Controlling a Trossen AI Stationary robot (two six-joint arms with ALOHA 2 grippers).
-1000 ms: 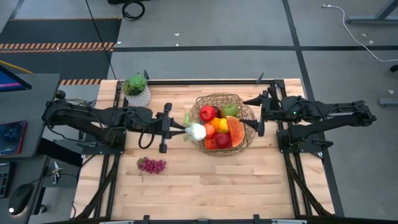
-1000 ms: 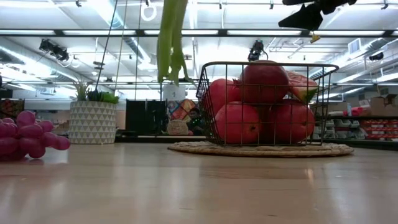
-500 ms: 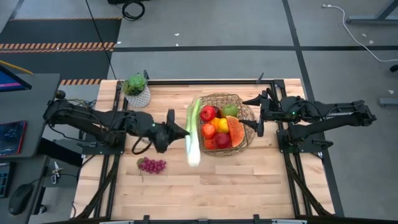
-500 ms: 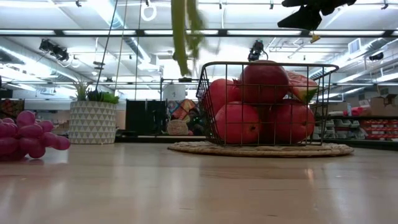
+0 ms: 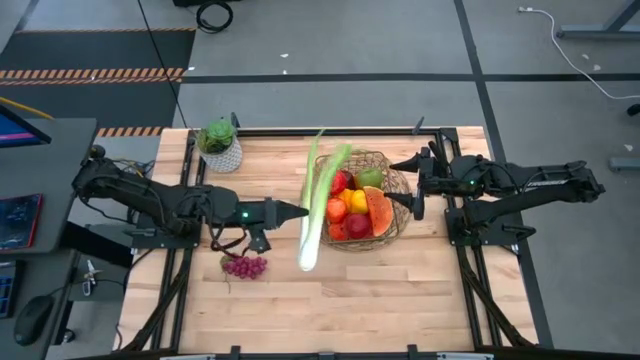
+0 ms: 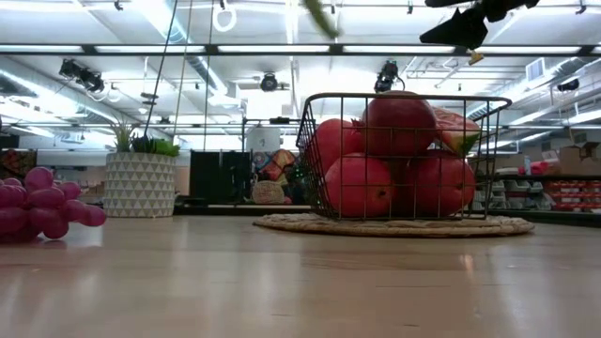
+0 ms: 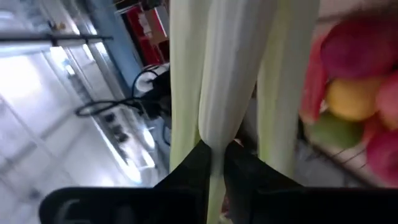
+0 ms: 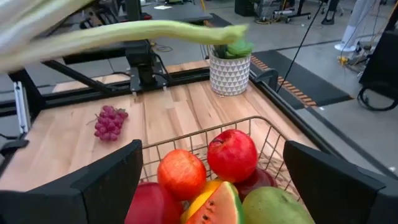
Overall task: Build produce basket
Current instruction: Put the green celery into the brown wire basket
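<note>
Now left hand (image 5: pixel 293 211) level, gripping leek (image 5: pixel 314 205) beside basket (image 5: pixel 396 189)

Bright, even overhead light on the worktop (image 5: pixel 330 290), barely a shadow under the arms. Down low, ceiling strips blaze in long white bars and the near wood goes soft, out of focus. The left wrist camera is smeared: the leek (image 7: pixel 236 81) fills it, blurred, with washed-out glare behind. The right wrist view is crisper, though its leek end streaks pale.
</note>
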